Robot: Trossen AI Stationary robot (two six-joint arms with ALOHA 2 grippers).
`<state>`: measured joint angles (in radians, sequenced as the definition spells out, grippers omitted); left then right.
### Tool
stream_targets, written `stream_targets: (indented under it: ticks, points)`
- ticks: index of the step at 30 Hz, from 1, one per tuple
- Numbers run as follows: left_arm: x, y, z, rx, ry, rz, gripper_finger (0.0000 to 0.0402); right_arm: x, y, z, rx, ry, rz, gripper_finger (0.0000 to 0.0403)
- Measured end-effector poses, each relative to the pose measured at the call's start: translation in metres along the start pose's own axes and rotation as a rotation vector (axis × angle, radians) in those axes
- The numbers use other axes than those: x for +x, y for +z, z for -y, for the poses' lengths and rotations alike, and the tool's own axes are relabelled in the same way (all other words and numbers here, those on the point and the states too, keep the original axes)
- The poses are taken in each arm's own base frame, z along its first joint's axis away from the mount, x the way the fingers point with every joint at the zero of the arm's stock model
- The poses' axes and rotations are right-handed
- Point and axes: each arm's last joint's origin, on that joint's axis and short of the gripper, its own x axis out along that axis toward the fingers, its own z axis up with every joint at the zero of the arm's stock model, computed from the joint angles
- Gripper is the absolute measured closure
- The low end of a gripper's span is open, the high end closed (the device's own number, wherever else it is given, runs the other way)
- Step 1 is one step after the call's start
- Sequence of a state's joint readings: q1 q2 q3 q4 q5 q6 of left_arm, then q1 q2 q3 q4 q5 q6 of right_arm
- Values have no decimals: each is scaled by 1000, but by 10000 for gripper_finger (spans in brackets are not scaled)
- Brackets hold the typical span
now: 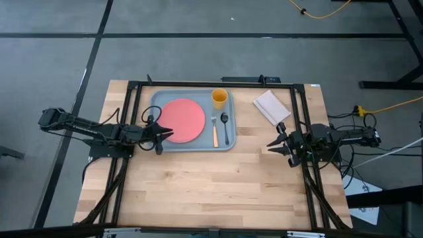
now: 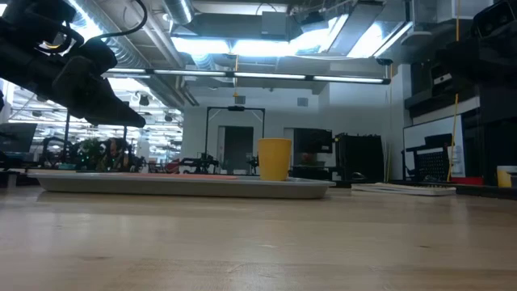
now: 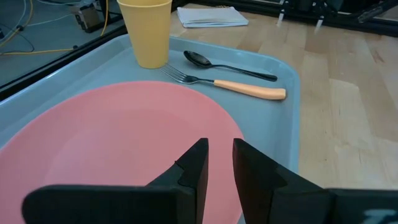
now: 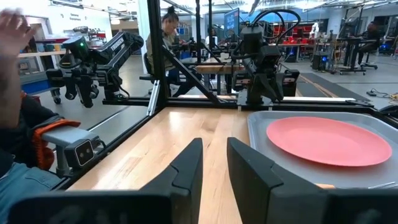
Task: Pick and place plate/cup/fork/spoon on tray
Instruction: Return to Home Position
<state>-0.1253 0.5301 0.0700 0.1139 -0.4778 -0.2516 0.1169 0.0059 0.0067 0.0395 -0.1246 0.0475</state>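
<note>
The grey-blue tray [image 1: 156,100] lies at the table's far middle. On it rest the pink plate [image 1: 182,119] at the left, the yellow cup [image 1: 219,98] upright at the far right corner, the orange-handled fork [image 1: 215,131] and the dark spoon [image 1: 225,127] side by side at the right. My left gripper [image 1: 168,133] hovers above the plate's left edge [image 3: 124,137], its fingers a little apart and empty; the low view shows it raised above the tray [image 2: 186,185]. My right gripper [image 1: 272,145] is to the right of the tray, its fingers a little apart and empty.
A white notepad lies on the table to the right of the tray. Dark frame rails [image 1: 297,106] run along the table's left, right and far sides. Bare wood [image 1: 211,185] fills the near half. People show in the room beyond [image 4: 18,112].
</note>
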Motion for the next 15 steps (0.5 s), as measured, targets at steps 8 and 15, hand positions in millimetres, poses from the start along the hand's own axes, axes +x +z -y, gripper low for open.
stream_targets:
  ticks: [8, 15]
  points:
    - [0, 0, 0, 0, 0, 0, 335, 0, 0, 0, 0, 0, 0, 324]
    - [0, -3, -1, 15, 8, -29, 335, 0, 0, 0, -1, 0, 1, 324]
